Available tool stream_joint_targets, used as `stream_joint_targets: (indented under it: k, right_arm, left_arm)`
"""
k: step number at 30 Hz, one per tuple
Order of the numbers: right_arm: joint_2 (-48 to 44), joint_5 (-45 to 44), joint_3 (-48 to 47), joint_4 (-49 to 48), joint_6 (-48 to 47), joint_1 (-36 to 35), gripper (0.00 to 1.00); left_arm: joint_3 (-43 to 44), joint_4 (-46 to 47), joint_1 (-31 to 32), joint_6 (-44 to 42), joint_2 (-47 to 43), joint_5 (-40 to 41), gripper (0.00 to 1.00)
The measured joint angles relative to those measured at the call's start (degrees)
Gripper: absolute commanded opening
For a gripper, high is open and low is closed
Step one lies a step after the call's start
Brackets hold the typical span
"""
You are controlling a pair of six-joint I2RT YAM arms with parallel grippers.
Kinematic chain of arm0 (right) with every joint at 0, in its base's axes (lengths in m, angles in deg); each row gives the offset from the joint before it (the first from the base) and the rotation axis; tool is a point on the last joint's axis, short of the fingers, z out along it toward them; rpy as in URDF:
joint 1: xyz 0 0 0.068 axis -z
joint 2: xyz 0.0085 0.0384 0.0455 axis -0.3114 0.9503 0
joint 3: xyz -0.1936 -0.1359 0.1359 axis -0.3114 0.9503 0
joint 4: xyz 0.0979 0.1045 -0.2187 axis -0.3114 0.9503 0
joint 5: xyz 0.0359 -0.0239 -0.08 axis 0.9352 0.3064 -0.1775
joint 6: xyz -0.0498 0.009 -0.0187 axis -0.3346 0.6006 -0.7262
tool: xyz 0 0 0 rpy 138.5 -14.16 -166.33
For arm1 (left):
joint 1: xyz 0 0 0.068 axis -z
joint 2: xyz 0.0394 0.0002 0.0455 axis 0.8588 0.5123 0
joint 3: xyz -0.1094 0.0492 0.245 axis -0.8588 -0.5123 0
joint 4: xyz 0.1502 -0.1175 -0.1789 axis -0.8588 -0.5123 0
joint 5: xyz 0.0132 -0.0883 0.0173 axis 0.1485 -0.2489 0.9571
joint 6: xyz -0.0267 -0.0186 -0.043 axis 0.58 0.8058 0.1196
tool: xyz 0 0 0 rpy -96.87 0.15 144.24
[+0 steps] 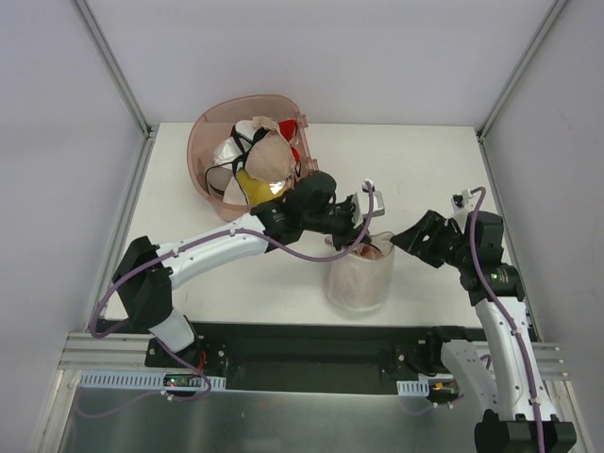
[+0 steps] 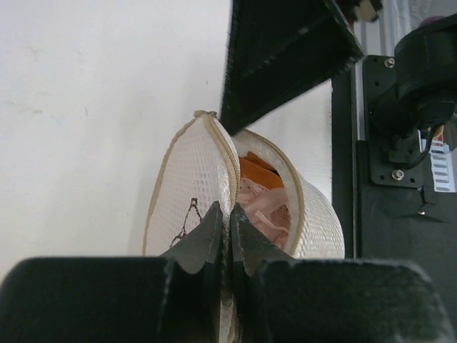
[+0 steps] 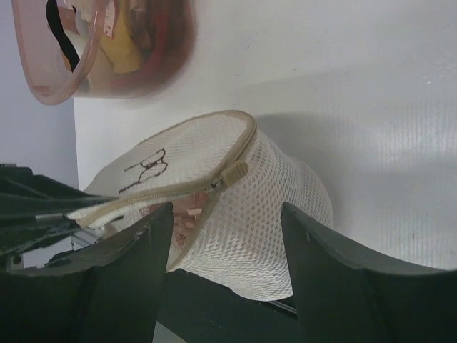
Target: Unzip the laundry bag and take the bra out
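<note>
The laundry bag, a white mesh pouch, stands on the table with its zip partly open. My left gripper is shut on the bag's zipped rim, pinching the lid edge. The pale pink bra shows inside the opening and is still in the bag. My right gripper is open and empty; in the right wrist view its fingers straddle the bag without touching it. The zip pull sits partway along the rim, and the bra peeks out below it.
A pink plastic tub lies at the back left, holding a beige bra, a yellow garment and other clothes. It also shows in the right wrist view. The table's front edge and black rail run just in front of the bag.
</note>
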Motion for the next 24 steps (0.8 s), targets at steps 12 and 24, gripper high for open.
stream_joint_targets:
  k: [12, 24]
  right_arm:
    - [-14.5, -21.3, -5.3, 8.6, 2.8, 2.8, 0.71]
    - [-7.8, -34.6, -6.0, 19.9, 4.0, 5.1, 0.77]
  left_arm:
    - [14.3, -7.6, -2.0, -6.6, 3.7, -6.9, 0.97]
    - [20.3, -12.2, 7.4, 1.5, 11.0, 10.2, 0.92]
